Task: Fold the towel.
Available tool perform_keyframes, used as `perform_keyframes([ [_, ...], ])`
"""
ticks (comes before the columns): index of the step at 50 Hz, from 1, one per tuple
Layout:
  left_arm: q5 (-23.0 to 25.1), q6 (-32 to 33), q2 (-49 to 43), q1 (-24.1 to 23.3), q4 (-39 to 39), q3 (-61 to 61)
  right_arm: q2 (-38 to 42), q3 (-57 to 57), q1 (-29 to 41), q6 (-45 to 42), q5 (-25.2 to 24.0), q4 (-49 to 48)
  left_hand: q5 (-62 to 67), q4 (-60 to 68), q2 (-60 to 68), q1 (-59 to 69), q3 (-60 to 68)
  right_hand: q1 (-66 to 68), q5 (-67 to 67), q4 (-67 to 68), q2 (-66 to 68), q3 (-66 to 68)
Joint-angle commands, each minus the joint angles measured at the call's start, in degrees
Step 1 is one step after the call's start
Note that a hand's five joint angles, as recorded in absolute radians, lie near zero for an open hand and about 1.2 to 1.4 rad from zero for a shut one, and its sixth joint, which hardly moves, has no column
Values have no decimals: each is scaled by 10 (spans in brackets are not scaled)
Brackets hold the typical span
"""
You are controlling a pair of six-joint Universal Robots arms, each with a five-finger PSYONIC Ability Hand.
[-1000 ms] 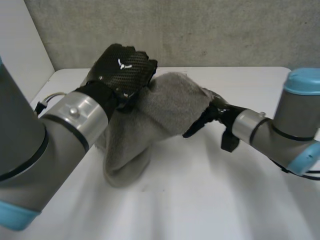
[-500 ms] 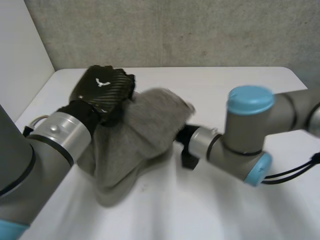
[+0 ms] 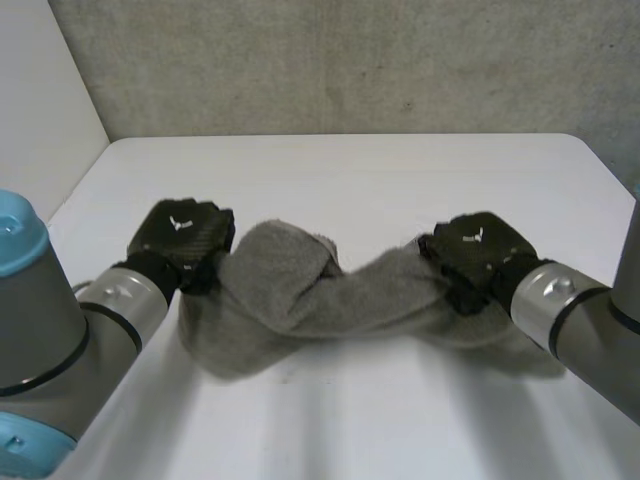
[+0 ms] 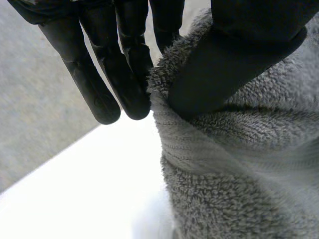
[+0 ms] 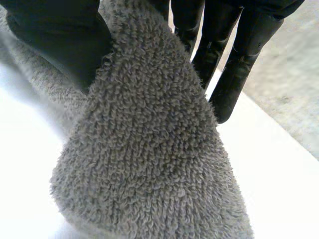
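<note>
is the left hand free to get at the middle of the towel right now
Probably not as things stand: the left hand pinches one end of the towel while the right hand holds the other. Nothing lies over the middle, so the way looks free once it lets go.

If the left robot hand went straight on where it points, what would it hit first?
Probably the white table, bare beyond its fingertips, though depth is unclear; the left robot hand pinches the towel.
</note>
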Motion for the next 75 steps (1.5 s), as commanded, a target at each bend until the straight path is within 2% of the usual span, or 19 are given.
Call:
perform_keyframes([
  [1, 3, 2, -34, -4, -3, 6, 2, -28, 1, -89, 0, 104, 110, 102, 102, 120, 103, 259, 153, 118, 130, 122],
  [10, 2, 2, -120, -11, 26, 137, 87, -146, 16, -15, 13, -23, 110, 102, 102, 120, 103, 259, 153, 118, 130, 122],
  [13, -4, -4, -139, -11, 47, 257, 106, -216, 18, -10, 39, -101, 110, 102, 102, 120, 103, 259, 153, 118, 130, 122],
  [15, -7, -6, -141, -11, 62, 331, 106, -265, 18, -8, 81, -212, 110, 102, 102, 120, 103, 259, 153, 118, 130, 122],
  [18, -12, -8, -140, -9, 102, 432, 102, -273, 18, -8, 92, -272, 110, 102, 102, 120, 103, 259, 153, 118, 130, 122],
  [20, -19, -18, -137, -9, 118, 464, 99, -261, 18, -8, 92, -394, 110, 102, 102, 120, 103, 259, 153, 118, 130, 122],
  [22, -26, -27, -135, -8, 120, 470, 100, -245, 19, -8, 87, -405, 110, 102, 102, 120, 103, 259, 153, 118, 130, 122],
  [32, -27, -42, -146, -7, 86, 280, 129, -111, 20, -15, 35, -356, 110, 102, 102, 120, 103, 259, 153, 118, 130, 122],
  [38, -27, -37, -180, -7, 89, 116, 194, -47, 20, -29, 28, -225, 110, 102, 102, 120, 103, 259, 153, 118, 130, 122],
  [43, -27, -37, -174, -6, 88, 62, 192, -12, 19, -47, 29, -135, 110, 102, 102, 120, 103, 259, 153, 118, 130, 122],
  [45, -27, -37, -160, -1, 88, 32, 184, -3, 17, -50, 30, -107, 110, 102, 102, 120, 103, 207, 101, 67, 78, 70],
  [47, -26, -37, -129, 0, 86, 3, 144, 15, 12, -47, 28, -58, 110, 102, 102, 120, 103, 23, -83, -117, -106, -114],
  [50, -19, -37, -76, 2, 87, -49, 111, 33, 11, -44, 23, -30, 110, 102, 102, 120, 103, -144, -250, -284, -273, -281],
  [56, -11, -37, -41, 4, 86, -84, 61, 58, 9, -38, 25, -14, 110, 102, 102, 120, 103, -342, -448, -483, -471, -479],
  [65, -11, -35, -1, -3, 84, -126, -1, 64, -30, 14, 15, -17, 110, 102, 102, 120, 103, -372, -477, -512, -500, -509],
  [67, -11, -28, 13, -3, 84, -127, -9, 63, -40, 56, -6, -25, -221, -229, -229, -211, -228, -368, -474, -509, -497, -505],
  [68, -11, -28, 13, -3, 84, -127, -9, 63, -40, 57, -6, -25, -223, -230, -230, -213, -230, -368, -474, -509, -497, -505],
  [69, -11, -21, 18, -1, 84, -127, -10, 64, -47, 70, -18, -28, -346, -354, -354, -336, -353, -368, -474, -509, -497, -505],
  [75, -10, 8, 47, 4, 83, -119, -8, 89, -70, 96, -65, -50, -351, -358, -358, -341, -357, -365, -471, -505, -494, -502],
])
